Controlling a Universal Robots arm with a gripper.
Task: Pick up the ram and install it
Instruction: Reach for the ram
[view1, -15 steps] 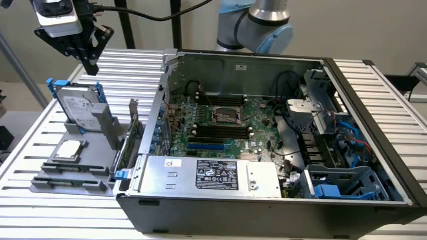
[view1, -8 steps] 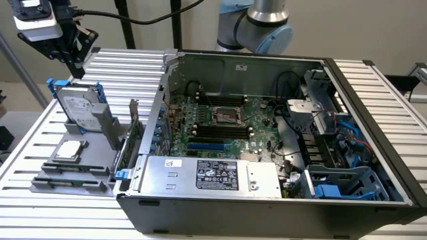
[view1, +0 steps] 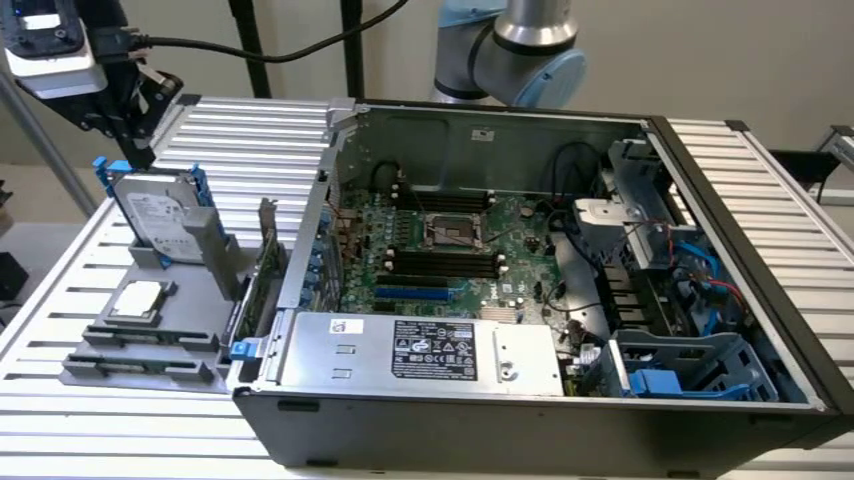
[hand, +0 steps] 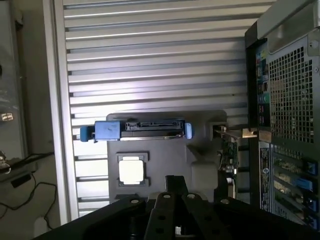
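gripper (view1: 139, 158): was shut, empty, above hard drive (view1: 158, 215)
ram (view1: 150, 335): seemingly sat in holder (view1: 200, 312) front slot
tip: needed opening first, then lengthwise alignment

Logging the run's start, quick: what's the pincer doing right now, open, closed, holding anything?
Pincer: closed, holding nothing, just above the upright hard drive.

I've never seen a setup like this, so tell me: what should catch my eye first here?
The big open computer case fills the exterior view's middle and right, its green motherboard laid bare. On the exterior view's left, a hard drive in a blue frame stands upright in a gray holder, with the robot's shut gripper hanging just above it.
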